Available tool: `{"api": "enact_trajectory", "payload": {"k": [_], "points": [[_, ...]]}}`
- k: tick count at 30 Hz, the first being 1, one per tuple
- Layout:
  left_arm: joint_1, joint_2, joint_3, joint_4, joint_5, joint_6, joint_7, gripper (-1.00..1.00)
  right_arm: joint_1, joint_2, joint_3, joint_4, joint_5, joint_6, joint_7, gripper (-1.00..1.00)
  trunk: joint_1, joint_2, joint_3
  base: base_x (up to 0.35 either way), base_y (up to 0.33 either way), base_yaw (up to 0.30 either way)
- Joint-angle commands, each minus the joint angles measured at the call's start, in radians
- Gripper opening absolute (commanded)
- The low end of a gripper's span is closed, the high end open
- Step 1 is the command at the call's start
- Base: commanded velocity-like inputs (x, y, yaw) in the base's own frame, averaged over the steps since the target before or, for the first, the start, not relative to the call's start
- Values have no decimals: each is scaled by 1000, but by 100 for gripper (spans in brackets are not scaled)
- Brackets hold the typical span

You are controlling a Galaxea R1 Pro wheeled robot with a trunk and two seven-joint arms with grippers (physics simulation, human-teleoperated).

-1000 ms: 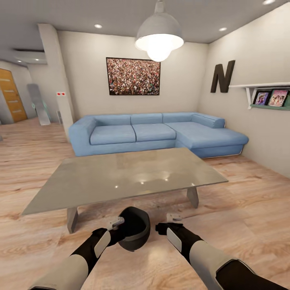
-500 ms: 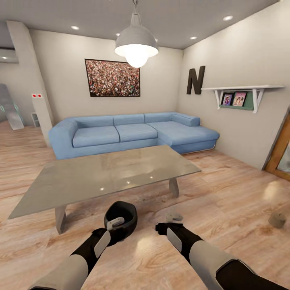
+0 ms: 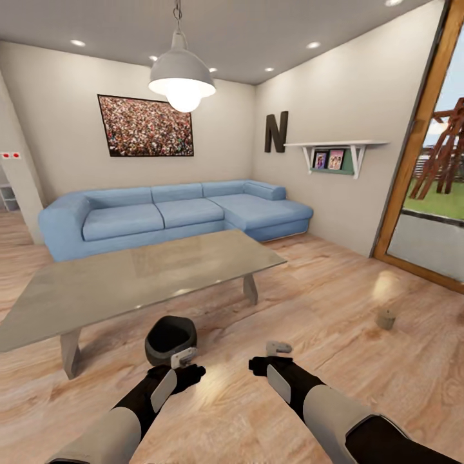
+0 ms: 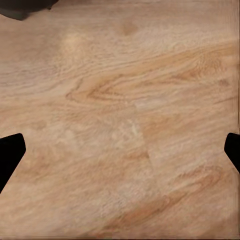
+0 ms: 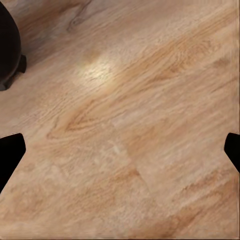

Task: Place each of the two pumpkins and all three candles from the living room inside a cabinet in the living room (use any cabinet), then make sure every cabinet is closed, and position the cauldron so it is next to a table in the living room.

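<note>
With the cauldron (image 3: 170, 339) set on the floor (image 3: 335, 322) beside the table's (image 3: 129, 277) near edge, both grippers, left (image 3: 185, 359) and right (image 3: 278, 351), are held wide and empty, and a candle (image 3: 385, 318) near the glass door is judged next.

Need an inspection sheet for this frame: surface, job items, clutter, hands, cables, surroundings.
Surface: pale wood floor; grey low table top carries nothing visible.
Job's things: black cauldron upright on the floor beside the table's near edge; one beige candle on the floor towards the glass door. Pumpkins and cabinet: nothing seen.
Clutter: nothing seen.
Hands: left hand just at the cauldron's near rim, contact unclear, jaws apart over bare floor in its wrist view; right hand over bare floor, jaws apart, holding nothing.
Cables: only the cord of the pendant lamp.
Surroundings: blue corner sofa, framed picture, letter N, wall shelf, glass door.
</note>
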Motion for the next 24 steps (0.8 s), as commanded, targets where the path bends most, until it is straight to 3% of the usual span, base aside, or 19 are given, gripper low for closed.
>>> {"api": "enact_trajectory", "payload": {"k": [1,24], "points": [[0,1,-6,-3,11,4,8,100,-1,0,8,-1,-7,5,-6,100,-1,0,0,-207,0,-282],[0,0,-7,-6,11,3,9,100,-1,0,7,-1,-7,5,-4,100,-1,0,15,-131,62,-277]]}}
